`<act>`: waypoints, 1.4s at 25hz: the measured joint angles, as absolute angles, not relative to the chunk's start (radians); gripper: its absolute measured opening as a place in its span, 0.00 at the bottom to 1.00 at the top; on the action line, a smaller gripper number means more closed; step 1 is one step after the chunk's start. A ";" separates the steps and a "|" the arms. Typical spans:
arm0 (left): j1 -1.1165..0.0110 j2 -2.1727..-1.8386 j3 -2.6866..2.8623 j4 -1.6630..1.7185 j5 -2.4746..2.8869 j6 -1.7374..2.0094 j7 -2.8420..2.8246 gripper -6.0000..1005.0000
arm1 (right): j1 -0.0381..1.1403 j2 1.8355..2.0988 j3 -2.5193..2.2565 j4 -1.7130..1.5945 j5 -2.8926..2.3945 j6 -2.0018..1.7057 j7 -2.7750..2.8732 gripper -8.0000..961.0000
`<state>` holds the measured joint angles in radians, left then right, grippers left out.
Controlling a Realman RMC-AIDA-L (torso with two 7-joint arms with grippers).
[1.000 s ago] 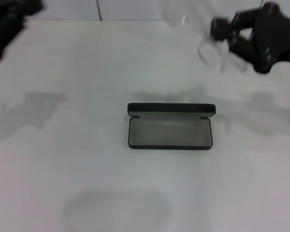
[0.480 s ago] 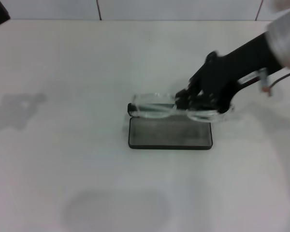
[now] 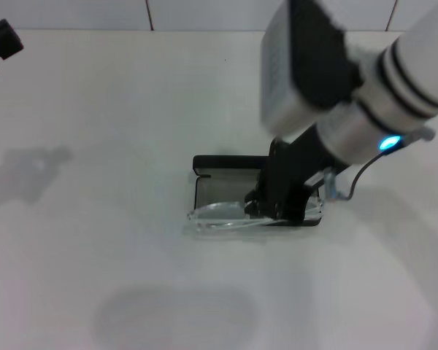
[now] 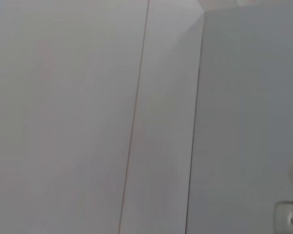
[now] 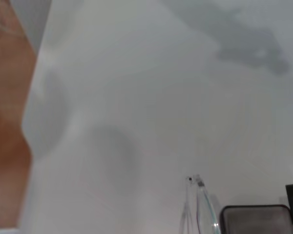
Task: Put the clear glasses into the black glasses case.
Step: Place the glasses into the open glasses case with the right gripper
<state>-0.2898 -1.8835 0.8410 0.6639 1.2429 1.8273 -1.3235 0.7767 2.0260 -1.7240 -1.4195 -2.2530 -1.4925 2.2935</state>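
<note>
Clear glasses [image 3: 223, 214] sit low over the near-left part of the black glasses case [image 3: 226, 165], and from where I stand they look skewed: the left end of the lens hangs past the case's front left corner, over the white bench [image 3: 131, 109], rather than lying square inside the grey lining. The right tool [image 3: 266, 208] is down on them at their middle, and it appears to be grasping the frame, though the arm hides the fingertips, so I can't swear to how tightly. In the right wrist view the tip of one clear arm [image 5: 198, 195] pokes up beside the case's rounded corner [image 5: 256, 219].

To finish this well, I'd say the glasses want nudging to the robot's right and a touch back toward the hinge, then levelling so both ends clear the rim before letting go. Dropped as they are, they would likely tip out over the front edge.

The left tool [image 3: 1, 45] is parked at the far left corner, well apart; I cannot tell its state.
</note>
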 joint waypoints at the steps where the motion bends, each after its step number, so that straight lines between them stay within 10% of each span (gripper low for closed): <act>1: -0.286 -1.886 0.837 0.664 1.242 1.828 -1.322 0.08 | 0.770 2.027 -1.755 -1.426 -2.276 -1.463 2.305 0.07; 35: -0.263 -1.917 0.788 0.655 1.249 1.822 -1.324 0.08 | 0.614 2.028 -2.184 -1.553 -2.738 -1.090 2.490 0.07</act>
<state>-0.2626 -1.9172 0.7884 0.6549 1.2495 1.8221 -1.3235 0.6137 2.0277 -2.1841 -1.5535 -2.7383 -1.0904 2.4898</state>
